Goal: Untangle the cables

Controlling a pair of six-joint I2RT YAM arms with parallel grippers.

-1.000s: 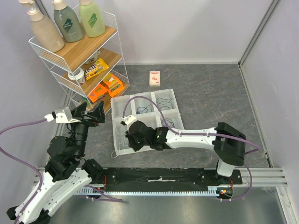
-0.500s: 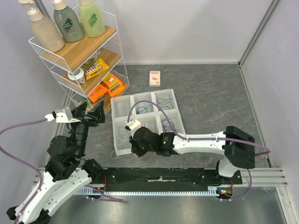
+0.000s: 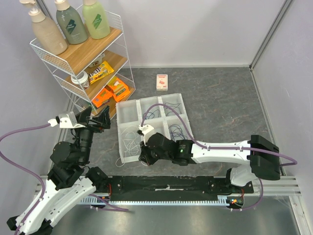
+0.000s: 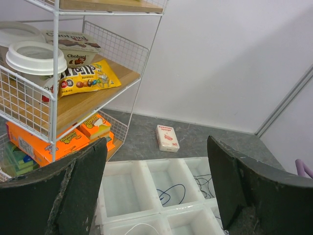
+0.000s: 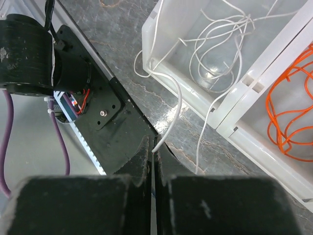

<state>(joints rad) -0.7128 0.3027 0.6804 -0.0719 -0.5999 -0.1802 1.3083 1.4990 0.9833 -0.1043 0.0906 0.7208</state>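
Right gripper [image 5: 152, 152] pulled back nearward, pinching thin white wire [image 5: 174, 100].
Strand leaving white plastic compartment tray [image 5: 258, 73], separating; left gripper [image 4: 156, 147] wide, idle.

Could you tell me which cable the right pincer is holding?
The white cable, running over the tray wall into the right pincer; the orange cable lies untouched.

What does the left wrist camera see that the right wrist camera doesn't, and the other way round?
Only the left wrist view: the wire shelf with a yellow candy bag, a small box, a dark cable in one tray compartment, and the left hand open, holding nothing. Only the right wrist view: the right hand shut on a white cable that leads over the tray's corner, and an orange cable in the next compartment. Both: the tray on the grey tabletop.
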